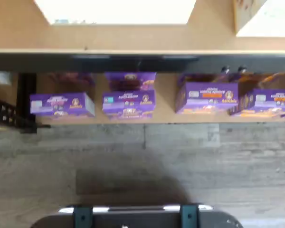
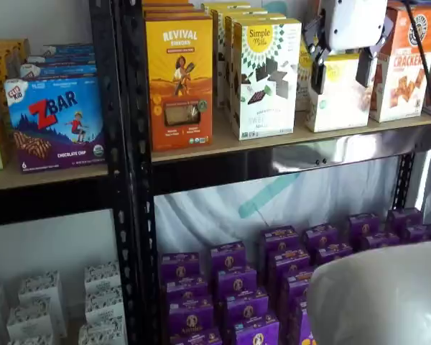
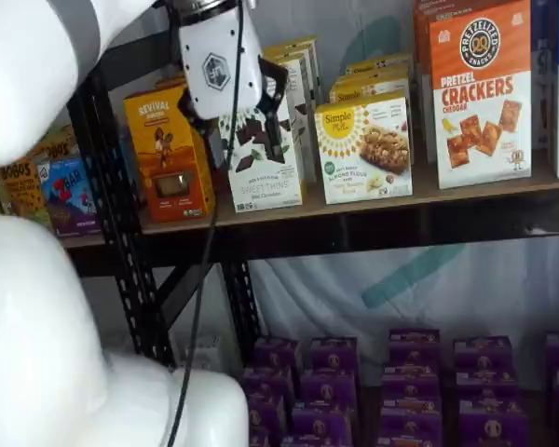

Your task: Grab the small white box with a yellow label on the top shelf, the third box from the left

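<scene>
The small white box [image 2: 337,97] with its yellow sun label [image 3: 363,149] stands on the top shelf [image 2: 359,144], a tan board with a shiny front rail [image 3: 466,191]. It sits between a taller white Simple Mills box [image 2: 266,79] and an orange-and-white crackers box [image 2: 402,65]. My gripper [image 2: 341,83] hangs in front of the small white box, level with its upper half and short of it. Its two black fingers [image 2: 317,75] stand apart with a plain gap, holding nothing. In a shelf view the gripper [image 3: 233,130] overlaps the taller box. The wrist view shows the shelf's front edge [image 1: 142,52] from above.
An orange Revival box [image 2: 179,79] stands left of the Simple Mills box. A black perforated upright [image 2: 126,180] divides the rack, with a ZBar box [image 2: 54,122] beyond it. Purple boxes [image 2: 237,287] fill the level below. My white arm [image 3: 37,326] bulks large at the left.
</scene>
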